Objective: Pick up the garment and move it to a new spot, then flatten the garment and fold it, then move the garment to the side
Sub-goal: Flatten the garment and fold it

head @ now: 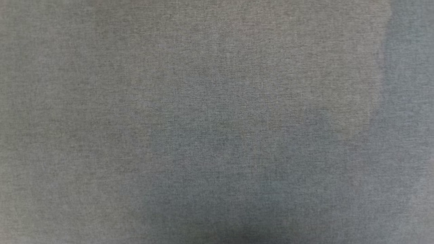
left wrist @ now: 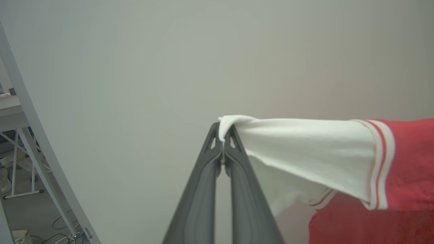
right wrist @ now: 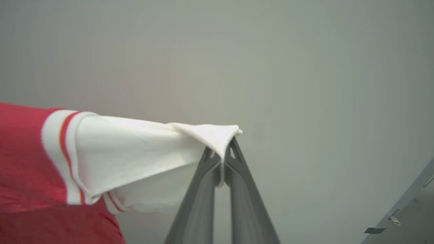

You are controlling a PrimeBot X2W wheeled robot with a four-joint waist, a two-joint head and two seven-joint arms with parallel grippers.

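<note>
Wrist views: two jaws pinch, apparently, one garment (left wrist: 307, 149).

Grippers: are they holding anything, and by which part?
Both hold the garment by its white sleeves: the left gripper pinches one sleeve, the right gripper the other.

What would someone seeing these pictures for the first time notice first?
The red garment with its white sleeves stands out most. In the left wrist view the left pincer is shut on one sleeve's tip, and in the right wrist view the right pincer is shut on the other's. The head view shows a plain grey woven surface.
</note>
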